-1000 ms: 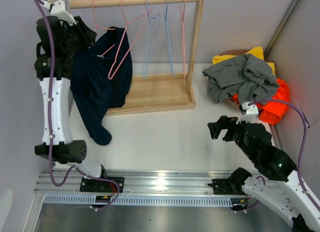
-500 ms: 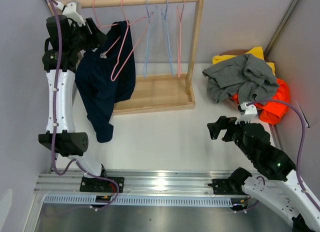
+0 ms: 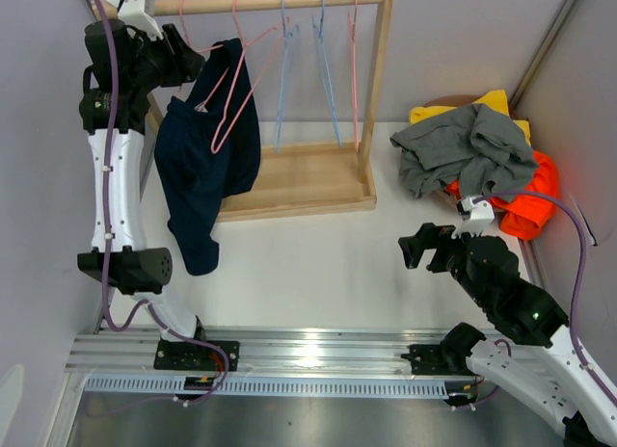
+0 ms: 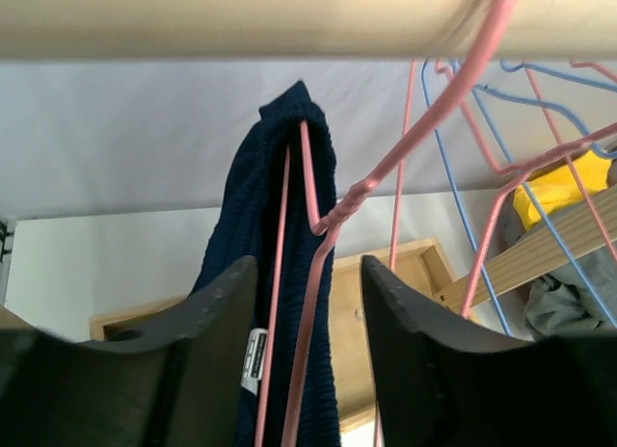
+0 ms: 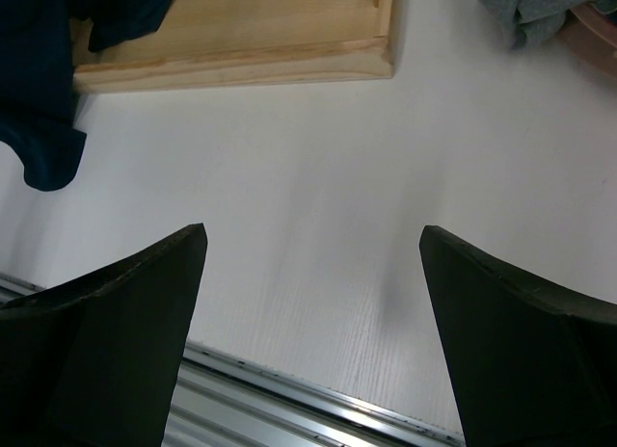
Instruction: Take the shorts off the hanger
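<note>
Navy shorts [image 3: 207, 168]: draped on pink hanger [image 3: 231, 91], left end of wooden rail [image 3: 260, 1], far-left corner of desk [image 3: 318, 254]; one leg hanging low beside left edge.

Left tool [image 4: 308, 274]: raised just under rail, released, fingers [image 4: 217, 341] apart either side of hanger wire and navy cloth, not pinching.

Blue hangers [image 3: 323, 71]: bare, further right on rail.

Grey shorts [image 3: 472, 144], orange shorts [image 3: 530, 201], yellow shorts [image 3: 496, 102]: heaped at far-right corner, grey on top.

Right tool [image 5: 313, 235]: released, spread wide, above bare desk near right near corner, gripping nothing.
</note>
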`<state>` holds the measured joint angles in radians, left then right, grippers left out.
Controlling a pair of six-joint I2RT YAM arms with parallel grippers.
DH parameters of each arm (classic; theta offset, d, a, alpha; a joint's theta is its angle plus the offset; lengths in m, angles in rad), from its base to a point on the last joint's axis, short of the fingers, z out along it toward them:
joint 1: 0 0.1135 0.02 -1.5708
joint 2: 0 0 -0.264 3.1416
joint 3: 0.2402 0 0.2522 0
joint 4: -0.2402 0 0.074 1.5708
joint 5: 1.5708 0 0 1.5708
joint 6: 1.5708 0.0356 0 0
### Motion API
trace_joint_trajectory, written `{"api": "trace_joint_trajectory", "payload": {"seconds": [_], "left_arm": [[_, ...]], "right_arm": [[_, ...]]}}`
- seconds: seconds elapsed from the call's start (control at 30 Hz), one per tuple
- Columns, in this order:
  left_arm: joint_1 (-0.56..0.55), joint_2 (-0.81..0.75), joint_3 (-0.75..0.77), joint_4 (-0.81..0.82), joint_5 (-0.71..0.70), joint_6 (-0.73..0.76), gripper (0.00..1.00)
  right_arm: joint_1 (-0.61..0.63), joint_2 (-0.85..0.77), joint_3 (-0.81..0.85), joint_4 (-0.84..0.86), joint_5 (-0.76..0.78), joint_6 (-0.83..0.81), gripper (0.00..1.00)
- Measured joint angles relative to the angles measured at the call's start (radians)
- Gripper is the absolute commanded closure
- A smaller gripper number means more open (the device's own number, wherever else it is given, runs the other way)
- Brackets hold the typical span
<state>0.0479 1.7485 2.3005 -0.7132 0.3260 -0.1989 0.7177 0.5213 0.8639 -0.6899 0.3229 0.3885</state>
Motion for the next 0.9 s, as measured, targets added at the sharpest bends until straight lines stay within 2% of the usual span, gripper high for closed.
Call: {"api": "trace_joint_trajectory", "payload": {"seconds": [0.17, 0.2, 0.27, 0.3, 0.73, 0.9], "left_arm": [[-0.002, -0.003, -0.053, -0.008, -0.005, 0.012, 0.60], [-0.002, -0.003, -0.063, -0.008, -0.006, 0.016, 0.67], [-0.006, -0.003, -0.073, -0.012, -0.008, 0.014, 0.94], [-0.010, -0.003, -0.075, -0.010, -0.008, 0.021, 1.00], [-0.109, -0.071, -0.043, -0.080, -0.154, 0.035, 1.00], [-0.113, -0.164, -0.020, -0.111, -0.203, 0.035, 1.00]], "right_arm": [[0.000, 0.005, 0.000, 0.001, 0.000, 0.000, 0.01], [0.000, 0.006, 0.000, 0.001, 0.000, 0.000, 0.01], [0.000, 0.007, 0.000, 0.001, 0.000, 0.000, 0.01], [0.000, 0.007, 0.000, 0.001, 0.000, 0.000, 0.01], [0.000, 0.007, 0.000, 0.003, 0.000, 0.000, 0.01], [0.000, 0.007, 0.000, 0.008, 0.000, 0.000, 0.01]]}}
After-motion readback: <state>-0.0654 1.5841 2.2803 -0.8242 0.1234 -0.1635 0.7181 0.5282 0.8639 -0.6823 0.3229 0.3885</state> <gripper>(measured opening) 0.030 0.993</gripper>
